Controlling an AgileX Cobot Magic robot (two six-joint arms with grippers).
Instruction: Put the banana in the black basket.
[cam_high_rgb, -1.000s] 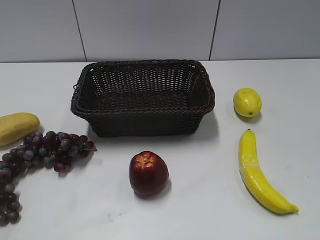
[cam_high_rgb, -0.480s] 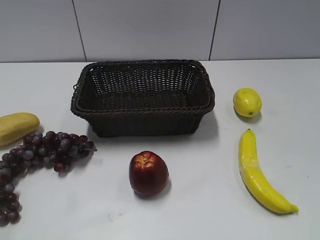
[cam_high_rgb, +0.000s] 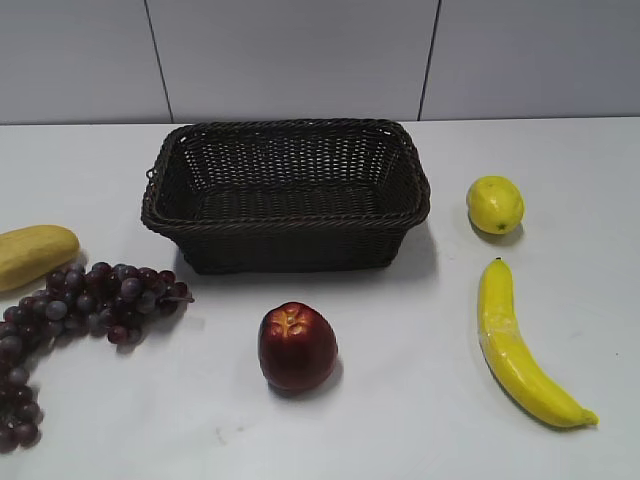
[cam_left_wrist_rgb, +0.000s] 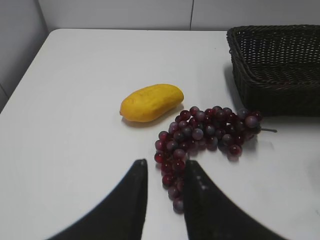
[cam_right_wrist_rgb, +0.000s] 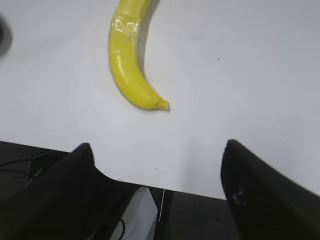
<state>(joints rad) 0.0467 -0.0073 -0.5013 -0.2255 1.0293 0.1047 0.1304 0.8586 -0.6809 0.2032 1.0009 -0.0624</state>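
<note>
One curved glossy banana (cam_high_rgb: 519, 347) — apart from woven wicker black basket (cam_high_rgb: 288, 232).

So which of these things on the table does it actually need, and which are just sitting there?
Needed for the job:
banana, lying on the table at the right
black basket, nothing in it
right gripper, open, closest to the banana

Just lying about:
lemon
apple
grapes
stubby yellow fruit
left gripper, short of the grapes
</note>
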